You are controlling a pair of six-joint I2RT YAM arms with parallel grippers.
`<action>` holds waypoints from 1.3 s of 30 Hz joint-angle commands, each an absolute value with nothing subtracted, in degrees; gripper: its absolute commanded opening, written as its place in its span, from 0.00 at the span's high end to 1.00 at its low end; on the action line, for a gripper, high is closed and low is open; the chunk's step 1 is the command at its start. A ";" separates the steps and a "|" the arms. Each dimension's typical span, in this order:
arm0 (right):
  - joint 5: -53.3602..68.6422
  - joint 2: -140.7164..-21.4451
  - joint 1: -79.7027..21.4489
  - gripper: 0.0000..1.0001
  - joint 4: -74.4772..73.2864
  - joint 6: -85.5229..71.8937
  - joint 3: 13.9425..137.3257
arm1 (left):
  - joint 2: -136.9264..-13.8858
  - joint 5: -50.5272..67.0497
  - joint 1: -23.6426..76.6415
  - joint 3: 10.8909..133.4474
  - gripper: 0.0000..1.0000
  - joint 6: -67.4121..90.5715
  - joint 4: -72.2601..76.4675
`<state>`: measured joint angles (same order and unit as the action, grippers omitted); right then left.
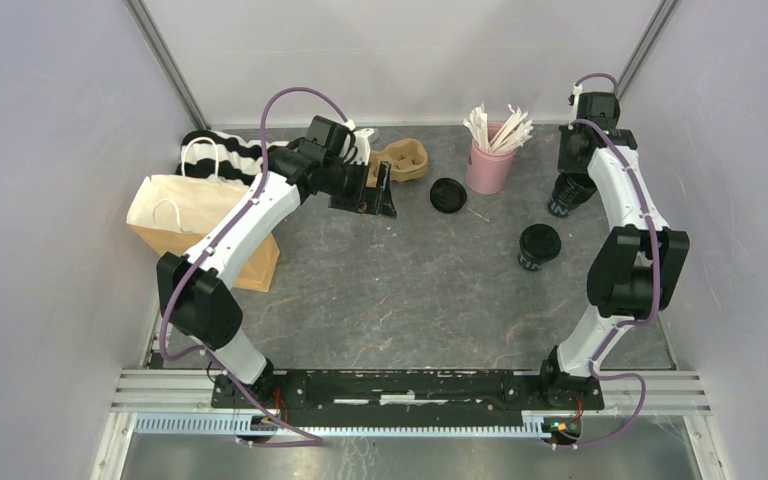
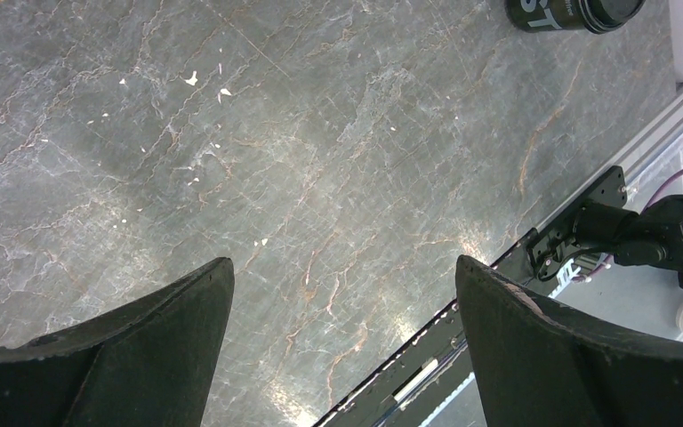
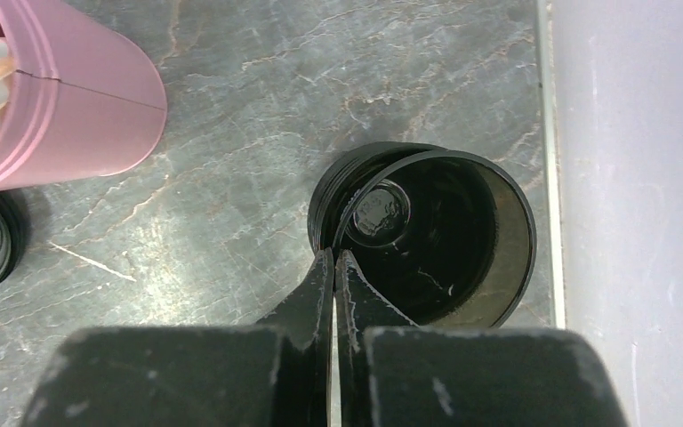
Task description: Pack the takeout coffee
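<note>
My right arm rises from its near-right base to a bent elbow, then runs far along the right wall, with the wrist tipped down over the far-right corner of the table [image 1: 410, 290]. The right claw [image 3: 333, 258] is pinched fully together on the rim of the lidless cup [image 3: 489, 267], one finger outside the wall and one inside. That black cup stands just beside the right wall. From the wrist camera I look straight into it and cannot tell whether it is tilted.

Its loose lid [image 1: 448, 195] lies flat on the table left of the pink cup of white sticks [image 1: 488, 170]. The lidded cup [image 1: 539, 245] stands upright nearer to me, apart from both claws.

My left arm folds at a low elbow on the near left and stretches far and rightward over the paper bag [image 1: 195, 215], which stands upright. The left claw [image 2: 342, 267] is spread wide with nothing in it, hovering above bare table just near of the brown pulp carrier [image 1: 407, 160].
</note>
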<state>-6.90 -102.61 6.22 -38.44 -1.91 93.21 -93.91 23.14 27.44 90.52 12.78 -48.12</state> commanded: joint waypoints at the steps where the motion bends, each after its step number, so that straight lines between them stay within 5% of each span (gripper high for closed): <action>1: -15.31 -98.18 4.02 1.00 -38.43 -0.45 94.74 | -91.16 24.54 27.16 90.18 0.00 12.48 -46.56; 16: -25.32 -89.99 -1.37 1.00 -39.77 3.02 97.10 | -88.07 22.36 27.96 88.43 0.00 14.08 -45.89; 23: -13.88 -79.88 -7.74 1.00 -37.32 8.52 90.79 | -85.95 16.42 27.95 88.62 0.01 16.40 -46.00; 29: -6.71 -72.60 -23.19 1.00 -36.75 6.60 78.46 | -83.26 7.88 27.95 87.87 0.01 19.47 -47.45; 39: -14.64 -72.94 -53.16 1.00 -32.66 1.38 62.15 | -79.19 6.14 27.86 82.49 0.01 23.12 -45.67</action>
